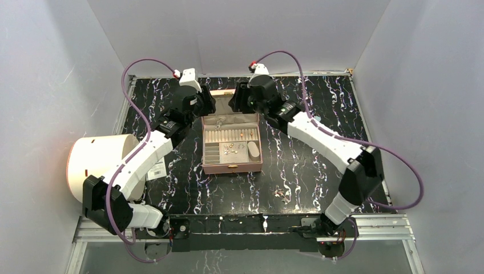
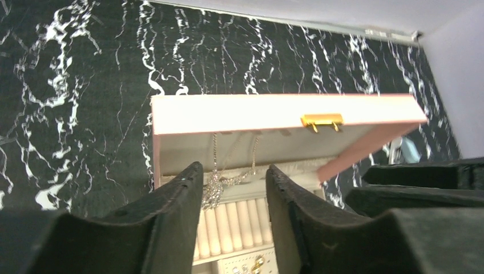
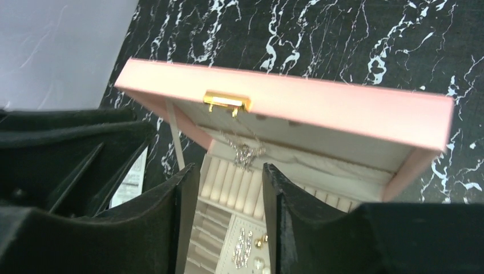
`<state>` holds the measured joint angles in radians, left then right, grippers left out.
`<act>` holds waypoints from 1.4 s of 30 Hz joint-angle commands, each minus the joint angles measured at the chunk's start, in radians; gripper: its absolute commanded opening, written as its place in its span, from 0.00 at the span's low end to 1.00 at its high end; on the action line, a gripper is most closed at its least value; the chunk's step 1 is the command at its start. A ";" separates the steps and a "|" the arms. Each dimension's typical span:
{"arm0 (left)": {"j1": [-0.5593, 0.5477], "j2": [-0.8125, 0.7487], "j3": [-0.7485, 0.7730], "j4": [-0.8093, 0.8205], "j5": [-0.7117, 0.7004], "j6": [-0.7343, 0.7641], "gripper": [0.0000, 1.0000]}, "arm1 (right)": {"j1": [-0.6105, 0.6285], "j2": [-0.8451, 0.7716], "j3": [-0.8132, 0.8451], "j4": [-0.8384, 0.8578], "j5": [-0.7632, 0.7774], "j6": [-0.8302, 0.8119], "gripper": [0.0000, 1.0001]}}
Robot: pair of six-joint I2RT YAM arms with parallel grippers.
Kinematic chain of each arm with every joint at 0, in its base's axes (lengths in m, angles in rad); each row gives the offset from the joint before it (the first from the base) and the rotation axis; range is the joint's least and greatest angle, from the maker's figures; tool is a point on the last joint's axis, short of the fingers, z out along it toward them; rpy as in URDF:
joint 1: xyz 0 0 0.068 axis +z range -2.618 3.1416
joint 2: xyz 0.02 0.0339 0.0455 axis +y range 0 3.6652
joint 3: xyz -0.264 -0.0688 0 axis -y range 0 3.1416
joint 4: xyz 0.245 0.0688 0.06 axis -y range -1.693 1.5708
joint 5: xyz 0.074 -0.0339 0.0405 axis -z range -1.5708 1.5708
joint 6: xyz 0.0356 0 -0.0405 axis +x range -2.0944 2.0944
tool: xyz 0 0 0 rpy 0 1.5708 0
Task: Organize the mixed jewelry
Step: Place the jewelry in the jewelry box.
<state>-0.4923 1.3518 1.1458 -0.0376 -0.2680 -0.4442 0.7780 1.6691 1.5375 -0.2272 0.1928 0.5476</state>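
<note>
Jewelry pile point(image 1: 281, 194), open pink box point(image 1: 232, 167) nearby

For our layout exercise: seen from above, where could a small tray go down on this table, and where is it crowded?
Free: the strip in front of the pink box, left of the loose jewelry; the far right corner beyond the right arm. Crowded: its lid end, where left gripper and right gripper hover.

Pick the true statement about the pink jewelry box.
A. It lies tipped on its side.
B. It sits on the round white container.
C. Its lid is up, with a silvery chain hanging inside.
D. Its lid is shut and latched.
C: the lid of the pink box stands raised, its gold clasp free, and a silvery chain hangs inside it.
</note>
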 commanded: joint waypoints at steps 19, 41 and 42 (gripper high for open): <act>0.004 0.106 -0.035 0.044 0.318 0.838 0.51 | -0.061 -0.102 -0.296 0.073 -0.144 0.253 0.37; 0.004 -0.117 -0.188 0.159 0.284 0.247 0.52 | -0.063 -0.035 -0.343 0.394 -0.086 -0.319 0.51; 0.004 -0.129 -0.184 0.136 0.252 0.206 0.52 | -0.064 -0.042 -0.363 0.426 -0.121 -0.390 0.52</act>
<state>-0.4923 1.3014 0.9546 0.0937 0.0532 0.0345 0.7078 1.6783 1.2373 -0.0284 0.1368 0.5045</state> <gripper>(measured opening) 0.513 0.503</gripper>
